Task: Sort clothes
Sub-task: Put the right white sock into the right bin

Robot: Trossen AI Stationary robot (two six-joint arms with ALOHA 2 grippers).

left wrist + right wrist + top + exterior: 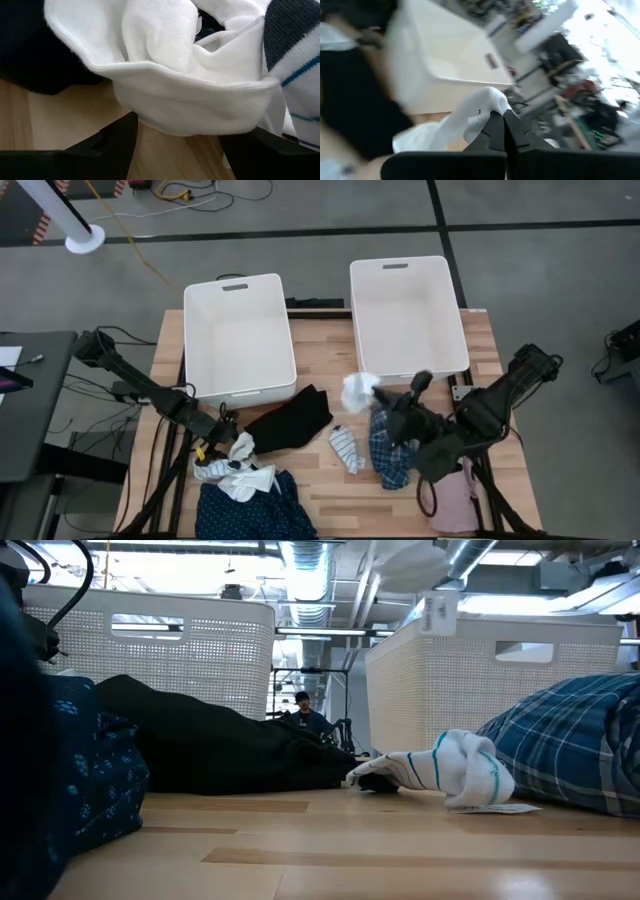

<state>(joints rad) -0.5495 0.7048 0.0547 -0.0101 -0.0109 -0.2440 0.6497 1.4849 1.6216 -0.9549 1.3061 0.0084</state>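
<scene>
My right gripper (378, 393) is raised near the right bin's near-left corner, shut on a small white garment (357, 390). Below that arm lies the blue plaid piece (390, 450), with the striped sock (345, 448) and the black garment (290, 418) to its left. My left gripper (222, 448) stands open, low at the table's near left. A fold of the white clothes (190, 100) lies between its fingers. The navy patterned garment (250, 510) lies nearer the front edge, and the pale pink one (455, 498) lies at the near right. My left gripper has its fingers (117, 142) on either side of the white garment's rounded folded edge (150, 117); whether they touch it I cannot tell. My right gripper pinches a bunched peak of the white garment (487, 100) between its two fingertips (495, 127). The rest of the cloth trails slack away from the fingers.
Two white bins (238, 335) (407, 315) stand side by side at the table's far half. In the low view the sock (450, 775), the plaid (570, 755) and the black garment (200, 745) lie on bare wood. A person (302, 712) shows far behind.
</scene>
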